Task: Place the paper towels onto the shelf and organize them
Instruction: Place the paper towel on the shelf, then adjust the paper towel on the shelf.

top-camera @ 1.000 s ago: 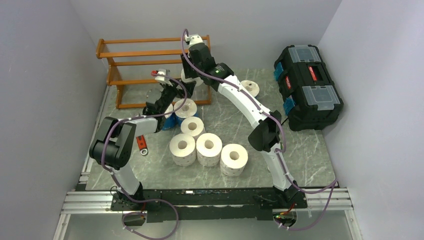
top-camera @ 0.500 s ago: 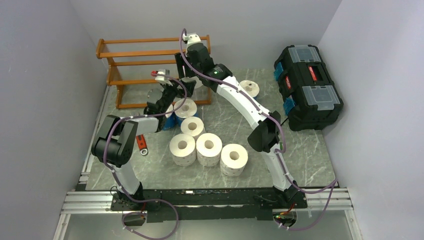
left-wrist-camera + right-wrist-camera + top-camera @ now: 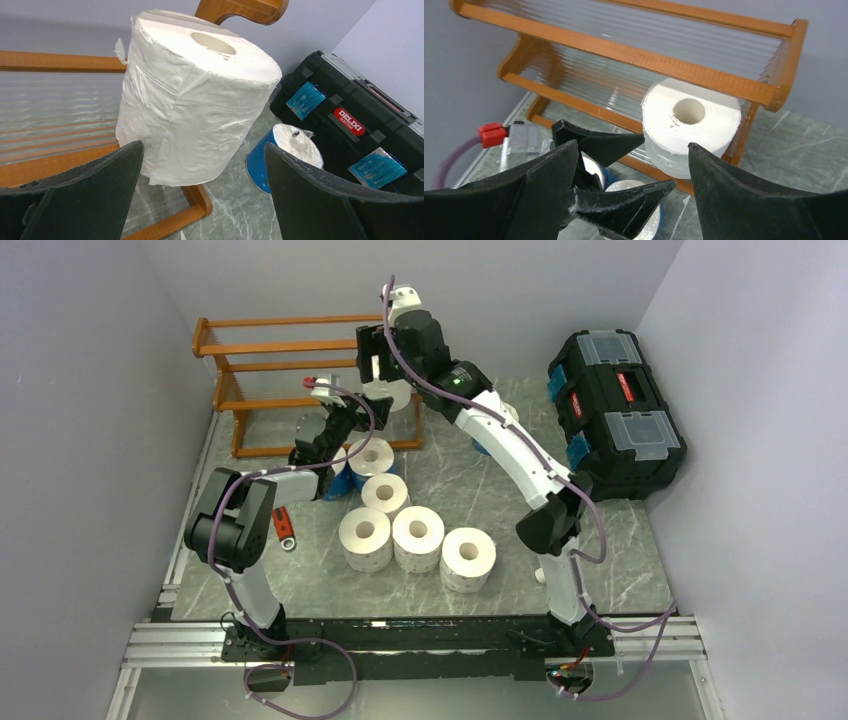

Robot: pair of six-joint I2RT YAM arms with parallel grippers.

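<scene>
Top external shows the shelf by the far-left wall, one white roll upright at its lowest tier's right end — hard by the end post. The left gripper and right gripper both gape empty beside it; other rolls cluster on the table.

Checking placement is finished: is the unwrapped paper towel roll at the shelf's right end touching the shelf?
Touching. The left wrist view shows the unwrapped paper towel roll standing upright, its base resting on the bottom tier of the shelf.

Paper towel roll crinkled matt paper; shelf glossy wood; toolbox matt plastic.
</scene>
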